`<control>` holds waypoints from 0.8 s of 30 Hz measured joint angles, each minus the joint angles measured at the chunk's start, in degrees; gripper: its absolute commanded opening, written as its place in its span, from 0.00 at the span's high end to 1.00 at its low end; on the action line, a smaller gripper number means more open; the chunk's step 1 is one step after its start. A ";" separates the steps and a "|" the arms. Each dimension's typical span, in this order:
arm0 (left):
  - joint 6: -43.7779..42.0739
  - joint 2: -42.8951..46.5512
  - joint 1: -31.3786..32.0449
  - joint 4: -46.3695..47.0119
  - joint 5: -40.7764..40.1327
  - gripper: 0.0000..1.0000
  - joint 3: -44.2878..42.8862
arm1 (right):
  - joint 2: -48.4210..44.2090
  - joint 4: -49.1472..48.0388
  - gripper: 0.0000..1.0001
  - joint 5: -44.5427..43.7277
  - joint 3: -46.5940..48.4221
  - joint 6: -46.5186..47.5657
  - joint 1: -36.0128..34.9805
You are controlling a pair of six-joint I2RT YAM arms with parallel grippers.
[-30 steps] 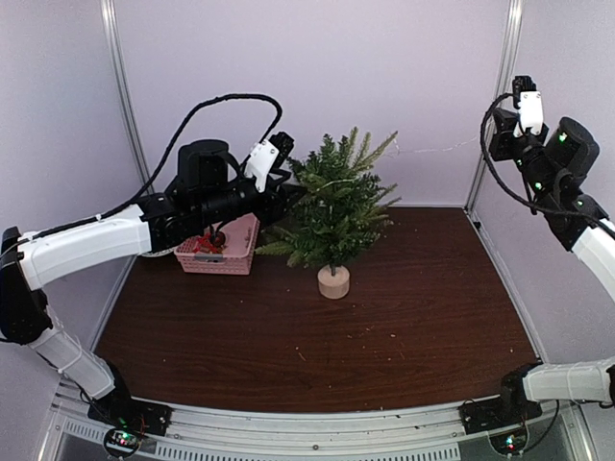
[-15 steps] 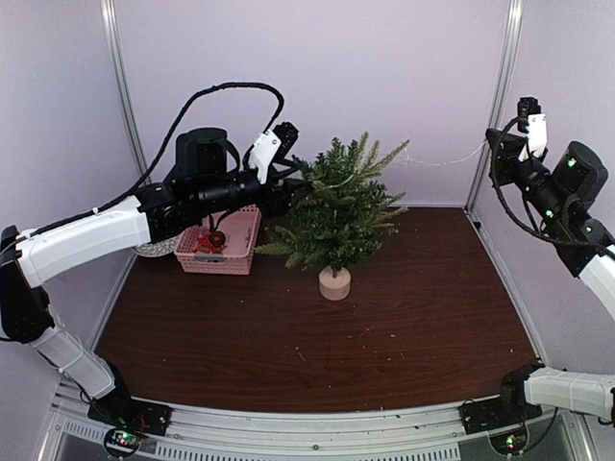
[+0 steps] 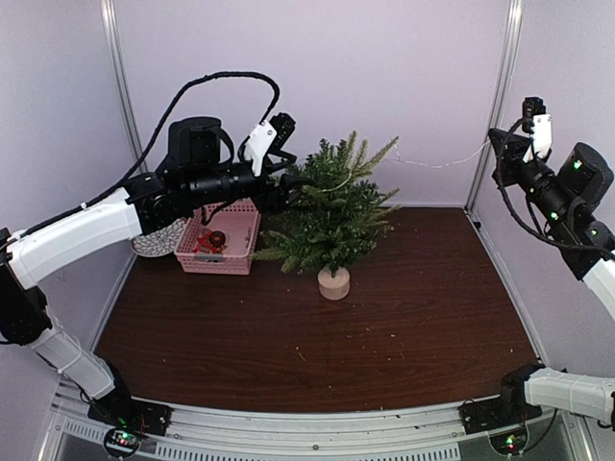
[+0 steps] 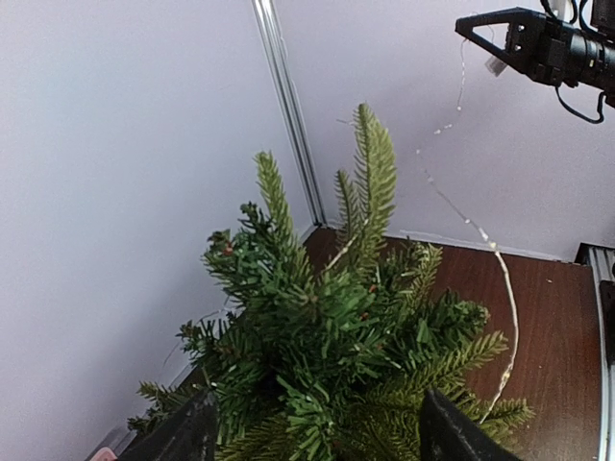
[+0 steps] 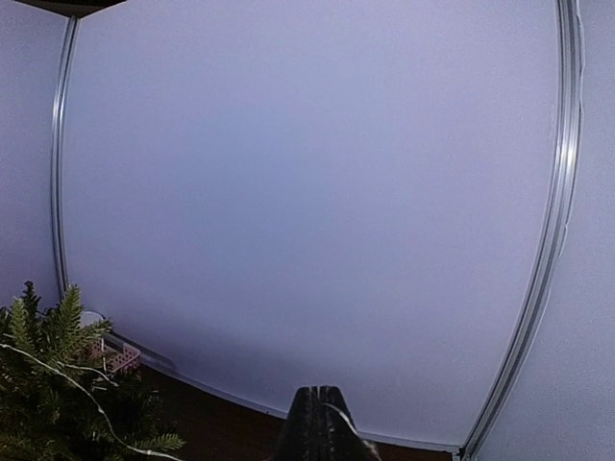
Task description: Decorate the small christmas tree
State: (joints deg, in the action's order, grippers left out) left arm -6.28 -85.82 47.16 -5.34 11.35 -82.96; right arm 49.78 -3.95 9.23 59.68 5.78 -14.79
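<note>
Left gripper (image 3: pixel 291 189) has crept up, jaws spread wide, gripping nothing, with the small christmas tree (image 3: pixel 332 216) right ahead of them. The light string (image 3: pixel 447 161) runs off to the right gripper (image 3: pixel 496 144), pinched tight on it, so draping's probably underway.

A dark brown wood-grain table (image 3: pixel 404 327) is enclosed by plain pale lilac walls (image 3: pixel 317 77) behind it and at both sides. Aluminium posts (image 3: pixel 122 96) are set at its back corners, and a metal rail (image 3: pixel 307 424) is fixed along its near edge. Even light is cast over it.
</note>
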 measured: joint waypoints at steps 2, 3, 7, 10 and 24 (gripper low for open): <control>0.31 0.26 -0.13 -0.61 0.20 0.28 -0.17 | 0.00 0.07 1.00 0.00 0.00 0.00 0.00; 0.48 0.33 -0.26 -0.81 0.39 0.28 -0.24 | 0.00 0.09 1.00 0.00 0.00 -0.02 0.00; 1.38 0.35 -0.87 -1.27 1.18 0.30 -0.76 | 0.04 0.15 1.00 0.00 0.00 -0.02 0.00; 2.36 0.35 -1.11 -1.16 2.08 0.31 -1.11 | 0.11 0.26 1.00 0.00 0.00 0.00 0.00; 7.56 -0.46 -1.86 -0.28 6.45 0.33 -3.65 | 1.03 0.31 1.00 0.02 0.00 0.00 -0.24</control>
State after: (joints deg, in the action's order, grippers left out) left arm 1.28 -86.28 45.30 -5.63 17.80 -86.61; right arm 50.81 -3.64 9.26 59.68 5.78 -15.03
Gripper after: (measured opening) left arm 0.682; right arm 0.016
